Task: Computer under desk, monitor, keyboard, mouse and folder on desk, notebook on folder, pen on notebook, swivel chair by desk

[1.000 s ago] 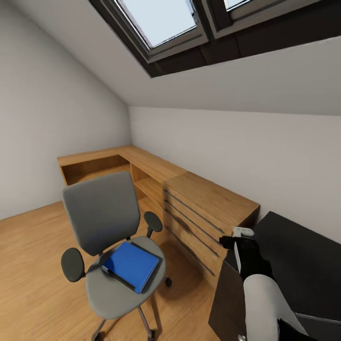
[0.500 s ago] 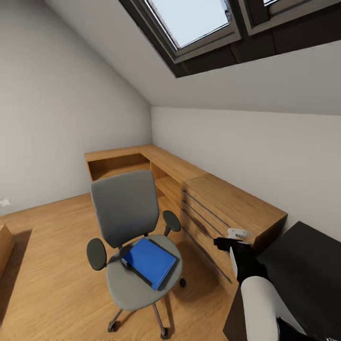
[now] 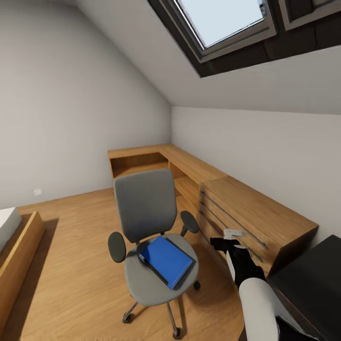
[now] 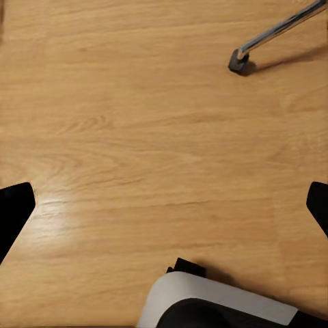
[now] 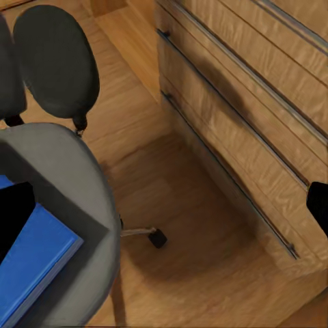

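Observation:
The swivel chair (image 3: 144, 208), grey with black armrests, stands on the wood floor in front of me, and the bright blue folder (image 3: 166, 260) lies flat on its seat. My right gripper (image 3: 220, 243) hovers to the right of the seat, level with it and apart from it. The right wrist view has the folder (image 5: 31, 270) on the seat (image 5: 65, 198), and my right gripper (image 5: 164, 208) is open and empty. My left gripper (image 4: 164, 208) is open over bare floor near a chair caster (image 4: 239, 60). A corner of the black desk (image 3: 308, 279) shows at lower right.
A light wooden drawer chest (image 3: 258, 215) joins a low wooden shelf unit (image 3: 142, 158) along the right wall, close behind the chair. A wooden bed frame (image 3: 16, 248) sits at far left. Open wood floor (image 3: 76, 246) lies between bed and chair.
The whole picture has shifted: the camera turned left, so chair and chest sit further right in view and the bed frame has come in. The folder still lies on the seat.

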You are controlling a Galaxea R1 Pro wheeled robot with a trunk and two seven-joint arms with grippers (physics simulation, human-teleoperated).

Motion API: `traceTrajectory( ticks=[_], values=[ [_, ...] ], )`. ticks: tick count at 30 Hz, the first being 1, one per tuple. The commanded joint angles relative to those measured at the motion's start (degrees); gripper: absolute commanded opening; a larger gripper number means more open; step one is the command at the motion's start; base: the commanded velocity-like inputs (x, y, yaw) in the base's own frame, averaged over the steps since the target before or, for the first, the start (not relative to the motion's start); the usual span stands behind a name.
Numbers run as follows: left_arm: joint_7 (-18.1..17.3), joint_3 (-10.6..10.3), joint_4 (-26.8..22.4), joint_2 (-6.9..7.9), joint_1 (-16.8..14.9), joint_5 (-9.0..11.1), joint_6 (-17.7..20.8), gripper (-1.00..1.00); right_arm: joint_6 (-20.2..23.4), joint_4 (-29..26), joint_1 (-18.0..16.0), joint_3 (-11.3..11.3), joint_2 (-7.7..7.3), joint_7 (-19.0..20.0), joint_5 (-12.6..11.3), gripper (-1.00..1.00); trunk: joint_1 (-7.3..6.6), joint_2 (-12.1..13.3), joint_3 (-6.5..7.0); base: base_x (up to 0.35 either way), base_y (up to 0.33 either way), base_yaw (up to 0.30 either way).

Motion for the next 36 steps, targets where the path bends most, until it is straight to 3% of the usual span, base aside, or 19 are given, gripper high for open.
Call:
traceTrajectory(
  ticks=[1, 20, 36],
  values=[
    [-0.3, 0.3, -0.1, 0.00, 0.0, 0.1, 0.0, 1.00, 0.0, 0.1, -0.1, -0.5, 0.10, 0.5, 0.6, 1.00, 0.00, 0.0, -0.06, 0.000, 0.000, 0.245],
    [-0.4, 0.3, -0.1, 0.01, 0.0, 0.1, -0.1, 1.00, -3.6, 2.1, -0.1, -0.5, 0.10, 0.4, 0.7, 1.00, 0.00, 0.0, -0.48, 0.011, 0.000, 0.239],
    [-0.4, 0.3, -0.1, 0.01, 0.0, 0.1, -0.1, 1.00, -4.3, 3.1, -0.1, -0.5, 0.10, 0.8, 0.9, 1.00, 0.00, 0.0, -0.58, 0.274, 0.053, 0.055]
  ],
)
